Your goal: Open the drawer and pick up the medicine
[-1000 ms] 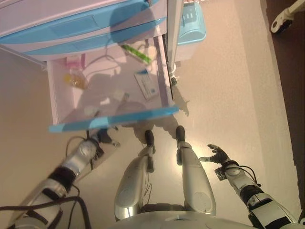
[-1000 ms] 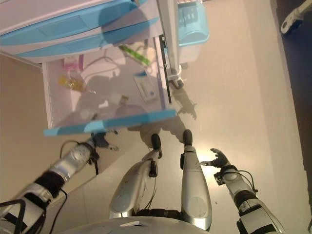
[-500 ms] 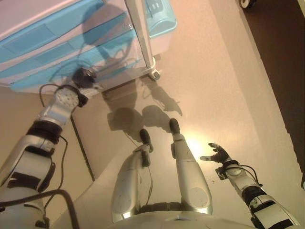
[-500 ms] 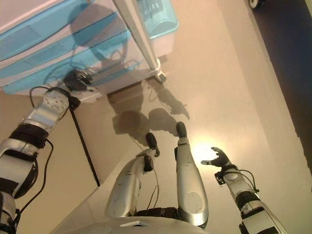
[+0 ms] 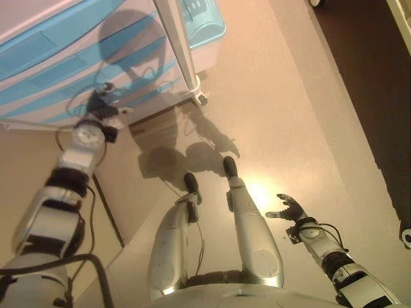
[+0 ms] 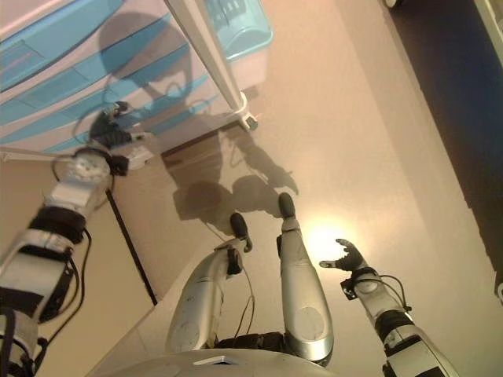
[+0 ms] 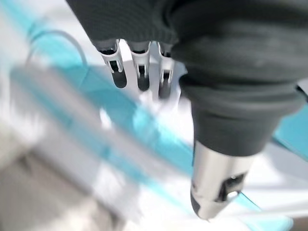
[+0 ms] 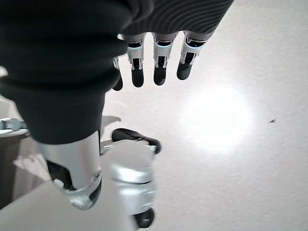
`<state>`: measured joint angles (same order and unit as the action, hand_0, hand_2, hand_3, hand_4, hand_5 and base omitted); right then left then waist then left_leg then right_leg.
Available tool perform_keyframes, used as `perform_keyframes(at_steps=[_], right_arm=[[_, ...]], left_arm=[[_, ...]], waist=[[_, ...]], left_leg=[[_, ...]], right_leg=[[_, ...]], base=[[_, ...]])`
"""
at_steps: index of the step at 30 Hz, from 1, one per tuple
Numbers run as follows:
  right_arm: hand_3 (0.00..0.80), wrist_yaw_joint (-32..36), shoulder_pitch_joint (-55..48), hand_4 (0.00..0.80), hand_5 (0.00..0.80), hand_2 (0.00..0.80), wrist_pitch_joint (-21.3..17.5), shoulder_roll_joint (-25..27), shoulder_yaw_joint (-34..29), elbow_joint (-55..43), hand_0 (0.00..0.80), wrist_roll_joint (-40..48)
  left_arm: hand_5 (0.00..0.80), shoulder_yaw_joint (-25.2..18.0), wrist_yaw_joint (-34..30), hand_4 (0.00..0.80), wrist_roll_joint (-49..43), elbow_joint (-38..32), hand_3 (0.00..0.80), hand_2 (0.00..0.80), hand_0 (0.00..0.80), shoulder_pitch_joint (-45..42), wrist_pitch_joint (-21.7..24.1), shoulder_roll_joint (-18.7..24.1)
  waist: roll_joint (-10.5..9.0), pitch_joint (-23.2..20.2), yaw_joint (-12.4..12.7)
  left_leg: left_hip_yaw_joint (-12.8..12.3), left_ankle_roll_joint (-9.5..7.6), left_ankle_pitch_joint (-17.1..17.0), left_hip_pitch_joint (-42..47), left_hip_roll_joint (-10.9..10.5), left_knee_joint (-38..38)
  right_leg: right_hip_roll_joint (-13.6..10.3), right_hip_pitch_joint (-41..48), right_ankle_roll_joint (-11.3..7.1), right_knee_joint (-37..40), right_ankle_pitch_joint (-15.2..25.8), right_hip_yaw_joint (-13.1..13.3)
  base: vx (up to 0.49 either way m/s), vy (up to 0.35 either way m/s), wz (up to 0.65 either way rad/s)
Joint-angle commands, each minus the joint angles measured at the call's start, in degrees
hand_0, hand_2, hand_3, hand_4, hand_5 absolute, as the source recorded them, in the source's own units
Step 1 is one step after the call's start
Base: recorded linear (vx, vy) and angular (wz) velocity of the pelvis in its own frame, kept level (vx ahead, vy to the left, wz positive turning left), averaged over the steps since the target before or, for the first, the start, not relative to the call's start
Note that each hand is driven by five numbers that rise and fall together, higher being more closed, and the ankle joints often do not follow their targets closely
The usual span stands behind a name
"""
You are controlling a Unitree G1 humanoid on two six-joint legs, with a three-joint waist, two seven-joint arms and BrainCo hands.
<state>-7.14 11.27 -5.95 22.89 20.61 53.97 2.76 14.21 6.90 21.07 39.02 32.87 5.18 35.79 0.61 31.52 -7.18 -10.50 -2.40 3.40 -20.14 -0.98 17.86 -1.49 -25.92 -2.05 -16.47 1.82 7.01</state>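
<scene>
The white cabinet (image 5: pixel 38 96) with blue drawer fronts (image 5: pixel 38 51) stands at the upper left, and all its drawers look closed. No medicine shows in any view. My left hand (image 5: pixel 99 104) is raised against the lower drawer fronts. In the left wrist view its fingers (image 7: pixel 139 72) are straight and hold nothing, with a blurred blue drawer front (image 7: pixel 159 149) just past them. My right hand (image 5: pixel 287 206) hangs open and empty over the floor at the lower right, and its fingers (image 8: pixel 159 57) show relaxed in the right wrist view.
A light blue lidded bin (image 5: pixel 204 19) stands to the right of the cabinet. The cabinet rests on a castor (image 5: pixel 201 98) at its near right corner. A dark floor strip (image 5: pixel 372 96) runs along the right, with a wheel (image 5: pixel 406 234) at its edge.
The camera has shifted. The drawer that stood open with items inside one second ago now shows closed. My left hand has risen from below the drawer to the cabinet front. The right hand has barely moved.
</scene>
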Motion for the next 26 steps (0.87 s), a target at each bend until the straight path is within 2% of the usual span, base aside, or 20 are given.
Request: perform_keyframes(at_steps=[1,3,5,7,11,14,18,22,26], right_arm=[[0.0,-1.62,-4.18,0.0,0.0,0.0,-0.83,-0.95,-2.2,-0.57,0.0,-1.0],[0.0,-1.15,-4.97,0.0,0.0,0.0,-1.76,-1.41,-3.53,0.15,0.0,-0.88],[0.0,0.22,-5.85,0.0,0.0,0.0,-2.17,-1.62,-4.83,0.51,0.0,-1.05],[0.0,1.21,-6.19,0.0,0.0,0.0,-2.76,-1.64,-5.27,1.11,0.0,-0.68],[0.0,2.97,-6.48,0.0,0.0,0.0,-2.98,-2.4,-6.26,3.09,0.0,0.29],[0.0,3.81,-7.13,0.0,0.0,0.0,-2.29,-2.82,-7.29,4.3,0.0,0.37],[0.0,4.5,-8.4,0.0,0.0,0.0,-2.48,-4.15,-8.44,7.19,0.0,0.41],[0.0,5.0,-9.02,0.0,0.0,0.0,-1.92,-6.3,-8.67,11.04,0.0,0.92],[0.0,6.22,-9.1,0.0,0.0,0.0,-1.7,-7.96,-9.04,13.47,0.0,1.16]], left_arm=[[0.0,-3.06,-5.09,0.0,6.68,-3.95,0.0,0.0,0.0,-10.06,4.92,-2.25],[0.0,-4.33,-8.14,0.0,9.57,-4.11,0.0,0.0,0.0,-16.44,5.71,-6.32],[0.0,-5.77,-11.77,0.0,10.14,-1.03,0.0,0.0,0.0,-21.99,7.53,-9.46],[0.0,-5.93,-12.47,0.0,10.62,1.4,0.0,0.0,0.0,-23.88,7.99,-10.79],[0.0,-5.2,-13.8,0.0,5.51,8.28,0.0,0.0,0.0,-26.6,7.4,-14.84],[0.0,-4.65,-15.06,0.0,5.62,12.28,0.0,0.0,0.0,-28.26,6.43,-17.04],[0.0,-4.61,-16.46,0.0,4.37,16.87,0.0,0.0,0.0,-30.63,6.34,-19.27],[0.0,-2.82,-20.13,0.0,-0.26,22.86,0.0,0.0,0.0,-32.09,6.88,-21.5],[0.0,-3.08,-20.87,0.0,1.49,26.84,0.0,0.0,0.0,-31.87,5.41,-23.06]], waist=[[0.23,-3.96,3.33],[0.66,-5.38,4.74],[1.03,-7.53,6.01],[1.1,-8.9,6.59],[1.15,-12.68,7.56],[0.95,-15.61,8.32],[0.2,-18.86,9.23],[-0.72,-22.33,10.02],[-1.07,-24.42,10.02]], left_leg=[[3.08,-1.37,2.57,0.96,-5.15,-0.55],[4.92,-1.06,1.43,3.09,-5.33,-3.08],[6.89,-0.43,0.12,5.5,-4.83,-6.11],[7.82,0.04,-0.81,6.89,-4.34,-8.09],[10.3,1.35,-2.85,10.63,-3.15,-12.83],[11.42,2.18,-3.52,13.3,-2.65,-14.98],[12.42,2.34,-2.57,15.46,-3.17,-14.28],[12.9,1.94,-1.61,17.69,-3.5,-14.08],[13.14,1.71,-1.49,20.55,-3.25,-16.07]], right_leg=[[-0.91,3.88,-1.41,6.1,1.96,-3.92],[-0.94,6.68,-1.09,7.08,1.14,-5.08],[-0.62,9.84,-0.37,8.17,0.07,-6.49],[-0.43,11.63,0.1,8.96,-0.48,-7.51],[0.42,16.01,1.03,10.63,-1.92,-9.26],[0.54,19.26,1.51,11.83,-2.75,-11.11],[0.12,22.09,1.79,12.81,-3.08,-12.95],[0.21,24.87,1.78,13.64,-3.3,-13.68],[0.65,27.19,1.61,14.15,-3.79,-13.77]], base=[[0.061,-0.161,0.15],[0.07,-0.149,0.37],[0.097,-0.169,0.38],[0.076,-0.143,0.38],[0.066,-0.109,0.46],[0.075,-0.06,0.36],[0.075,-0.016,0.28],[0.085,-0.006,0.23],[0.049,-0.001,0.03]])
